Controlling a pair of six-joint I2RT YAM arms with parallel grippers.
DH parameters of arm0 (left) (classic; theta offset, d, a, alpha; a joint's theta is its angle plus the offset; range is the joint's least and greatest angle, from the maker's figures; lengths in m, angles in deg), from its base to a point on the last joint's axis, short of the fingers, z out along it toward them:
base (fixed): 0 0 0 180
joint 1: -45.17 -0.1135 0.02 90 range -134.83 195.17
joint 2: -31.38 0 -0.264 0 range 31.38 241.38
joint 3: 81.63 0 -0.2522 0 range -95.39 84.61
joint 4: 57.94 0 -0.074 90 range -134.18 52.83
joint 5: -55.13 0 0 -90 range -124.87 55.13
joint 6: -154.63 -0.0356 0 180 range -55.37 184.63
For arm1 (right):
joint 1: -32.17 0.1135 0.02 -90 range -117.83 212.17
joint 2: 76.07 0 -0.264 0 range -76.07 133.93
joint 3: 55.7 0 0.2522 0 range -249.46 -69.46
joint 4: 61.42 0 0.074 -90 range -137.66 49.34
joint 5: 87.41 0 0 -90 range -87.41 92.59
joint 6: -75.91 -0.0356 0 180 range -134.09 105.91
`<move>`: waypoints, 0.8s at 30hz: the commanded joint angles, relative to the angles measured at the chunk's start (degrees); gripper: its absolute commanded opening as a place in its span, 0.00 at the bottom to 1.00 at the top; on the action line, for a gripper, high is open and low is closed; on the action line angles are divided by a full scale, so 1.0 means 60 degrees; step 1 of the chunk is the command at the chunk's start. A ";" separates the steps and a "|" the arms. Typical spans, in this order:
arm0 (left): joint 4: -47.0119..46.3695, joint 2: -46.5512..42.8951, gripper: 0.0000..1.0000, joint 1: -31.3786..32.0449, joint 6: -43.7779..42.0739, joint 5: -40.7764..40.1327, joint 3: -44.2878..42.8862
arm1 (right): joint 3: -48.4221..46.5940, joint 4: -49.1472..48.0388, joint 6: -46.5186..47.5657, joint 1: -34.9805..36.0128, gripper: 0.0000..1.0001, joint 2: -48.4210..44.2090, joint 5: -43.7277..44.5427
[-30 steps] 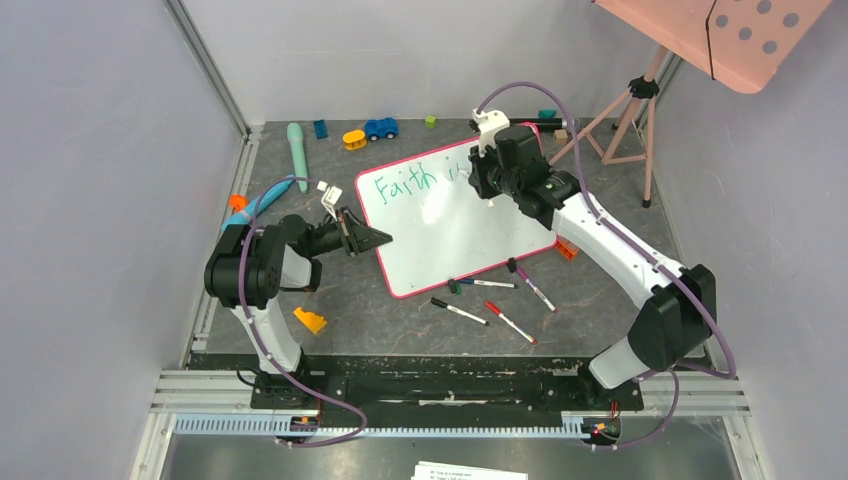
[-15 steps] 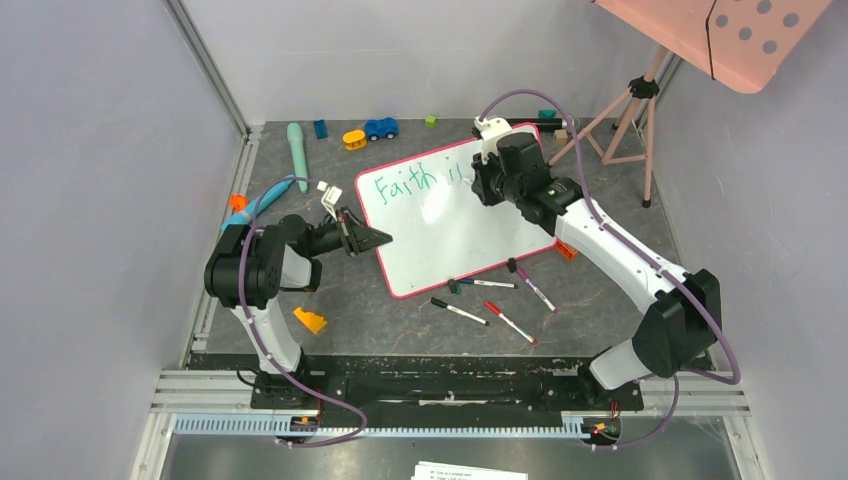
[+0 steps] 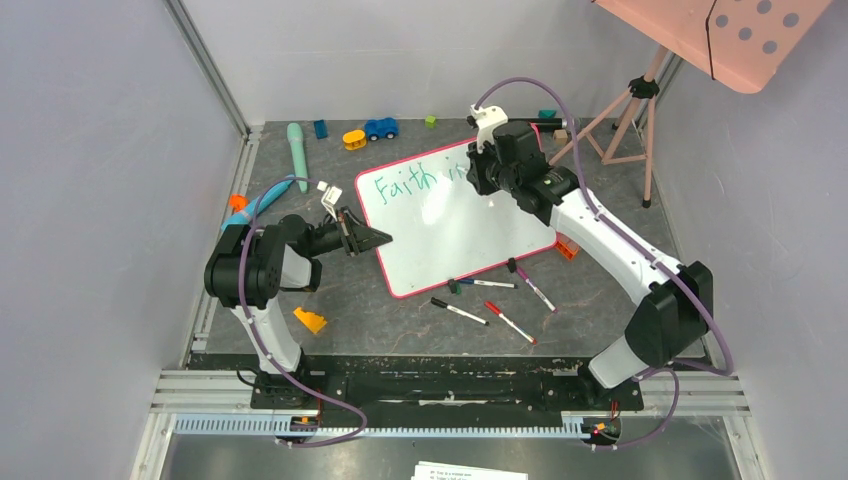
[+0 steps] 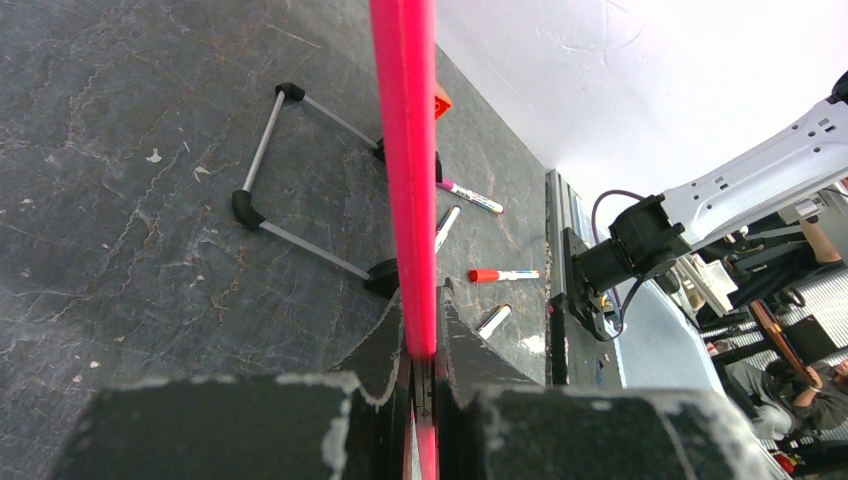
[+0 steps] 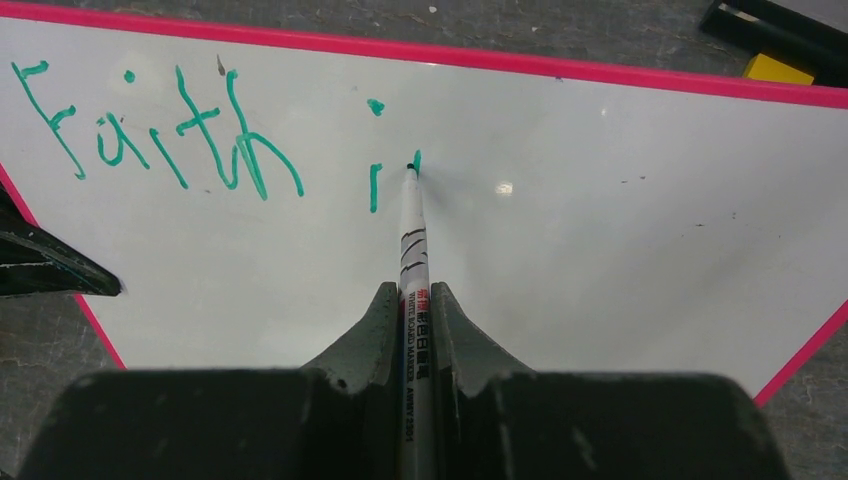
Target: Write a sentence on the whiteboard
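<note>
Whiteboard (image 3: pixel 450 230) mid-table. L gripper (image 3: pixel 375 238) at its left edge. R gripper (image 3: pixel 478 172) over far part, pen (image 5: pixel 412 230) tip on board, right of writing (image 5: pixel 170 140). Markers (image 3: pixel 459 311) in front, toys (image 3: pixel 380 128) behind-left, tripod (image 3: pixel 630 120) far right.

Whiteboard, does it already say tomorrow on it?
No, the whiteboard shows only the green word Faith and two short strokes beside it.

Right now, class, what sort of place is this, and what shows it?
Probably a robotics lab test cell: a left arm and right arm bolted to a metal rail, plain grey walls boxing in the table, and markers and small toys scattered near the whiteboard.
</note>
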 commanded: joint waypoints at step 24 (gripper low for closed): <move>-0.0623 0.0007 0.02 0.0180 -0.1015 0.0810 0.0090 | -0.0327 0.0088 0.0163 -0.0255 0.00 0.0177 0.0825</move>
